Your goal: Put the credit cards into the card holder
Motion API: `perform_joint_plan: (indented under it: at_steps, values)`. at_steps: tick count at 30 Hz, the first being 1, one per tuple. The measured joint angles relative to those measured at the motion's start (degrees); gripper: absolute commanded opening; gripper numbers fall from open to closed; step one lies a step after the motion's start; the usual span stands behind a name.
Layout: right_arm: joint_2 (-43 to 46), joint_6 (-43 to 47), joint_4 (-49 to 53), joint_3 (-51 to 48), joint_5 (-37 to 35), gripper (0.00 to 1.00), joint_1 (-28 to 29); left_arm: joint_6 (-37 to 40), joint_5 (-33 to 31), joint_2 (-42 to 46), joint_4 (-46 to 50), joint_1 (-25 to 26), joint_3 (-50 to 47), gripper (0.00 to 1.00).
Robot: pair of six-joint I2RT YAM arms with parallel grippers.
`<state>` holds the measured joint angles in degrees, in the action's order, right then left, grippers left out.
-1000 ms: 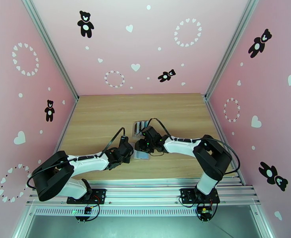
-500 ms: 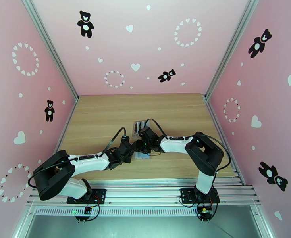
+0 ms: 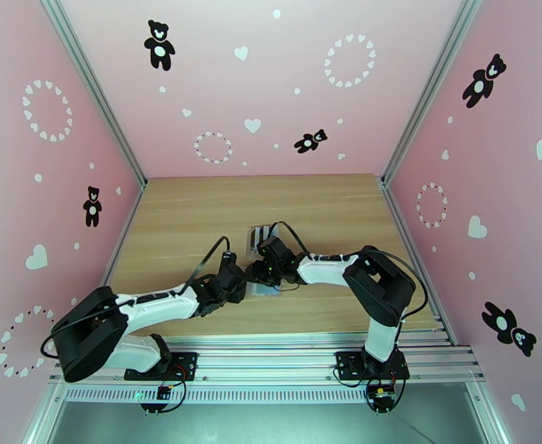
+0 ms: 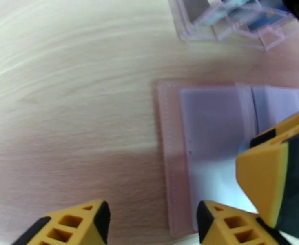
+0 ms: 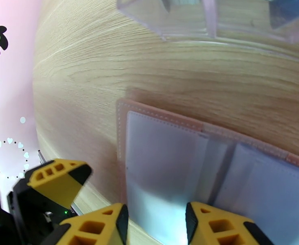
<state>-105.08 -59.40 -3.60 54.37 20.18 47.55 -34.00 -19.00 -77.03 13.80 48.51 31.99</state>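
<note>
Gripping nothing with the left gripper (image 4: 151, 214), holding its two yellow fingertips (image 4: 74, 223) wide apart: one over the bare wooden table (image 4: 67, 99), the other overlapping the near edge of the card holder (image 4: 206, 127). Hovering the right gripper (image 5: 156, 215) low over the card holder too, with its fingers (image 5: 96, 225) partly apart above a clear sleeve (image 5: 165, 168), clamping nothing that can be made out; losing both tips past the bottom of the wrist view, so not telling touch from a small gap. Finding the card holder lying flat and unfolded on the table, near the clear slotted stand (image 4: 198, 31) but apart from it. Noticing a pale bright patch in the sleeve between the grippers, too washed out for telling glare from a card. Making out the credit cards (image 5: 290, 9) as blurred blue and grey slabs standing in the stand's slots, cut off by the frame edge, any print too soft for reading.
</note>
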Motion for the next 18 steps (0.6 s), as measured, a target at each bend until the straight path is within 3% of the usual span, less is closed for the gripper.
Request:
perform_joint_plan:
  at_steps: [18]
  values:
    - [8.6,3.6,8.9,2.6,-3.4,0.58,-0.2,2.1,0.9,2.8,2.0,-6.5,2.4,0.70]
